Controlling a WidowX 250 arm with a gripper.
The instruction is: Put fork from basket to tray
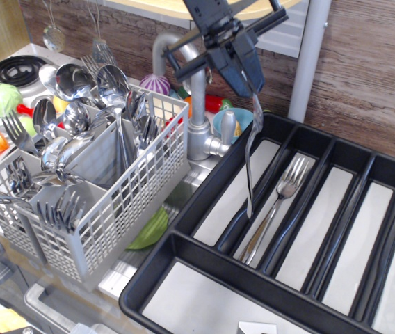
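A shiny stainless-steel table fork [250, 154] is held clenched by its tine end in the black gripper [251, 89], dangling over the black plastic tray [204, 188]; judged light, rigid, slippery.

The hand [248, 82] reaches down from above, fingers closed together.
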